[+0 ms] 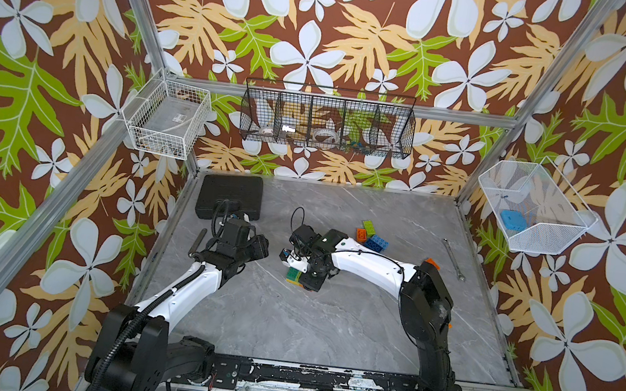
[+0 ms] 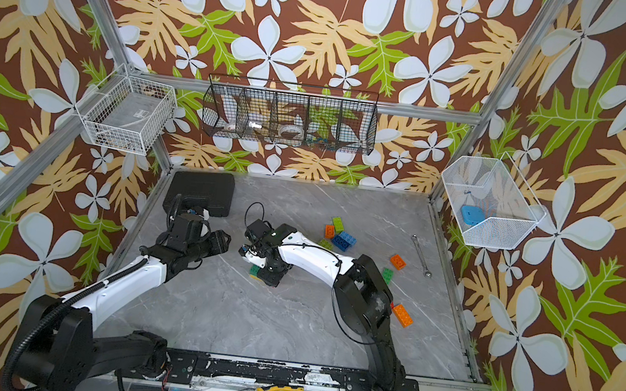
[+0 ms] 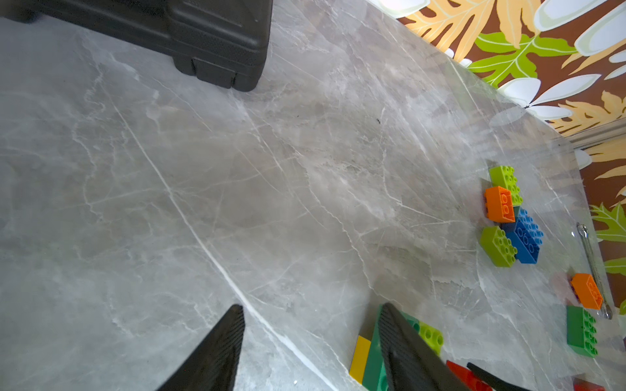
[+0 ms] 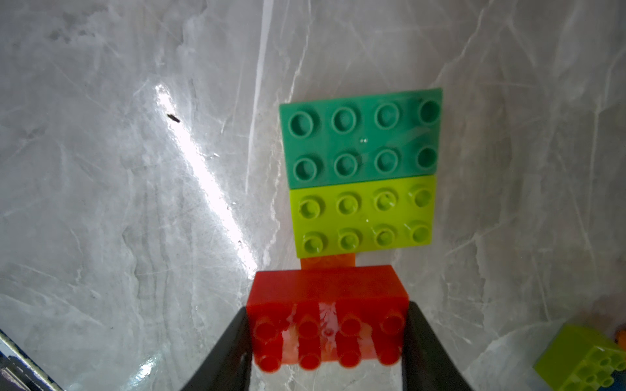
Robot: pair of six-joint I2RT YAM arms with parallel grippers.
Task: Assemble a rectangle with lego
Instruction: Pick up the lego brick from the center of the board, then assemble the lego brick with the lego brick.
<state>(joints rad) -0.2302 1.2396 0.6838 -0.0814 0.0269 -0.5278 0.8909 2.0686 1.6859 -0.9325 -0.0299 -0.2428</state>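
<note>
My right gripper (image 4: 327,325) is shut on a red 2x4 lego brick (image 4: 327,298), gripped by its two short ends. Just beyond it on the table lie a lime brick (image 4: 362,216) and a dark green brick (image 4: 360,138), joined side by side, with an orange sliver (image 4: 328,261) showing under the lime one. In both top views this group (image 1: 293,275) (image 2: 255,272) sits mid-table, partly under the right gripper (image 1: 307,280). The left gripper (image 3: 311,306) is open and empty over bare table just left of the group, whose yellow edge (image 3: 359,355) shows beside one finger.
A loose pile of lime, orange and blue bricks (image 1: 373,233) (image 3: 508,223) lies behind the right arm. More bricks, an orange (image 2: 397,261), a green (image 2: 387,275) and another orange (image 2: 402,315), lie to the right, near a wrench (image 1: 453,258). A black case (image 1: 230,195) stands at the back left.
</note>
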